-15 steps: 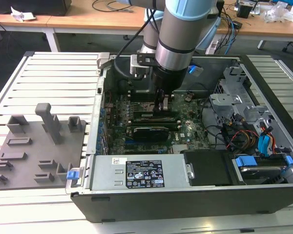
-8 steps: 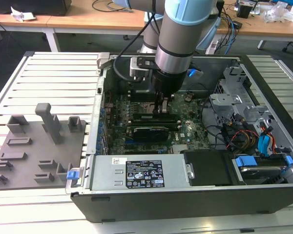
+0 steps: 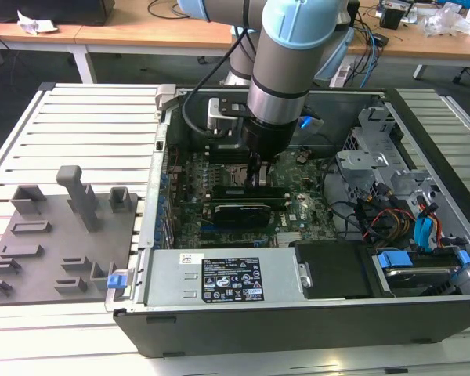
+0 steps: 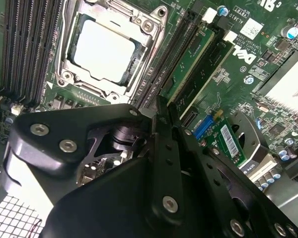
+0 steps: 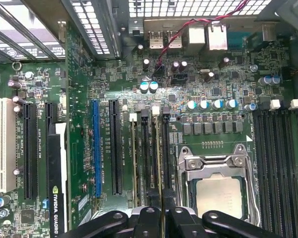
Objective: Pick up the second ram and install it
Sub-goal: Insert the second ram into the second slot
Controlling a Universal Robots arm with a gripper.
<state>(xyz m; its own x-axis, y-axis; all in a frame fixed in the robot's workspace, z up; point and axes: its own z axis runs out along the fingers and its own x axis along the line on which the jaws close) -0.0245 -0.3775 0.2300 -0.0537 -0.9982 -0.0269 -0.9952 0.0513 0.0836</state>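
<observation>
Open computer case (image 3: 298,313) lies on the slatted desk (image 3: 86,125), grey tray (image 3: 55,251) beside it on the exterior view's left. Arm (image 3: 286,70) reaches down into the case over the motherboard (image 5: 198,89). Hand (image 4: 164,124): fingers close together, clamped on the top edge of the second ram (image 4: 188,62). That stick stands upright in a slot just beside the processor socket (image 4: 107,49), next to another green stick.
</observation>
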